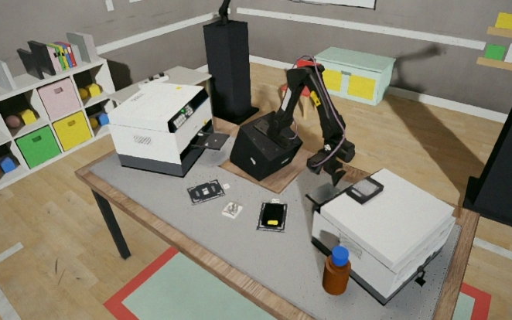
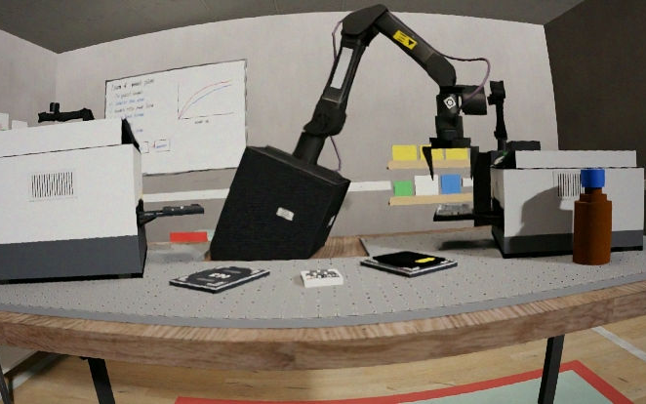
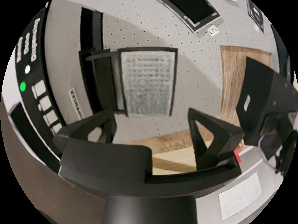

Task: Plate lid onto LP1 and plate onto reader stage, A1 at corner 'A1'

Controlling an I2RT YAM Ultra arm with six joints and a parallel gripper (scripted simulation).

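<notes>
Wrist view, open claw (image 3: 160,132) above plate (image 3: 148,80), well detail blurred

The counter (image 1: 194,243) has a matt grey perforated top edged in grained wood; the bottle (image 1: 336,275) looks smooth brown plastic.

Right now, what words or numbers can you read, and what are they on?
"N1", upside down: black bench plate.
Whiteboard writing: too blurred to read.
Left machine's top label: too small.
Barcode stickers on both machines: bars only.
Yellow arm sticker: unreadable.
</notes>
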